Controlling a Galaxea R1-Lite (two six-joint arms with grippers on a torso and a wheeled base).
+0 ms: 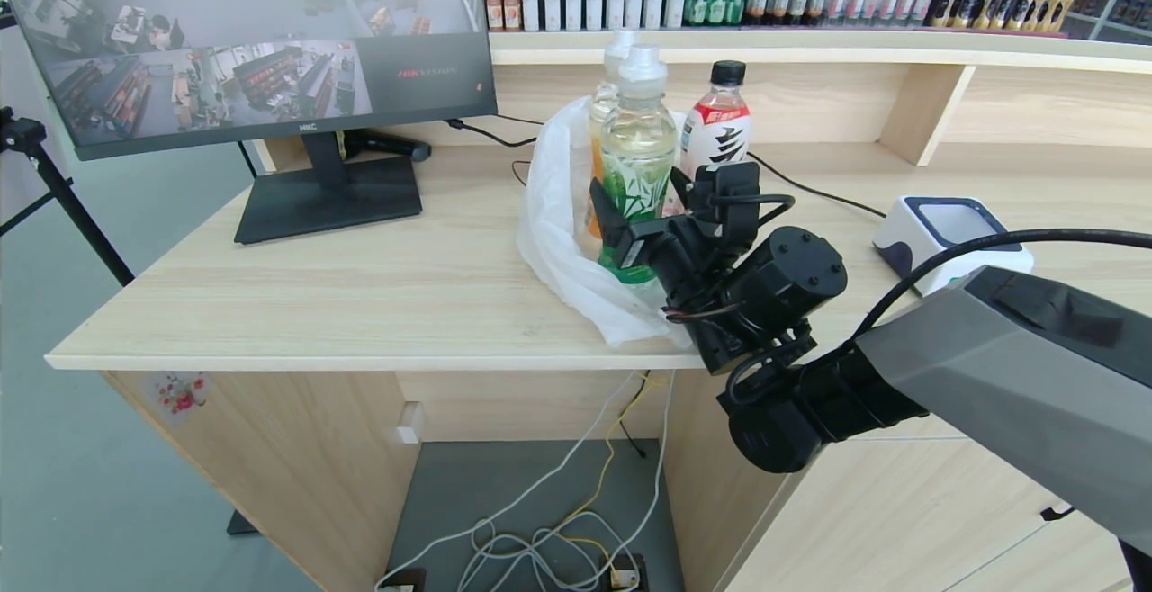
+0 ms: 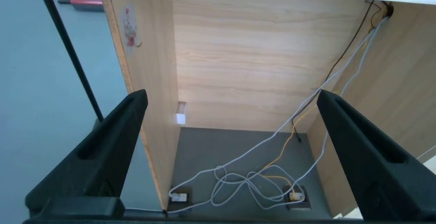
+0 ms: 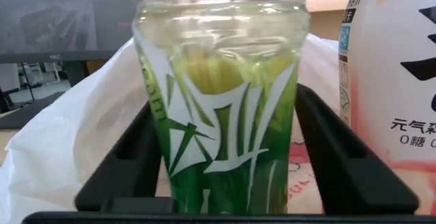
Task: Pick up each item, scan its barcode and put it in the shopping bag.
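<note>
Right hand (image 1: 641, 214): open around the green-labelled bottle (image 1: 637, 147), one finger on each side of the label, low on the bottle.
Green-labelled bottle: upright, pale liquid inside, white cap on; its lower part is at the mouth of the shopping bag (image 1: 553, 214). Whether its base rests on anything cannot be told.
Shopping bag: white plastic, slumped open on the bench (image 1: 360, 286), near the front edge.
Other bottles: an orange-labelled bottle (image 1: 601, 106) stands just behind the green one; a white-and-red bottle (image 1: 717, 138) with a black cap stands just beside it on the robot's right.
Scanner (image 1: 945, 232): on the bench, well apart to the right of the bag.
Monitor (image 1: 252, 43): on the bench to the left.
Left hand (image 2: 231, 98): released, fingers spread wide, low in front of the bench's wooden panel, above loose cables (image 2: 238, 183) on the floor.
</note>
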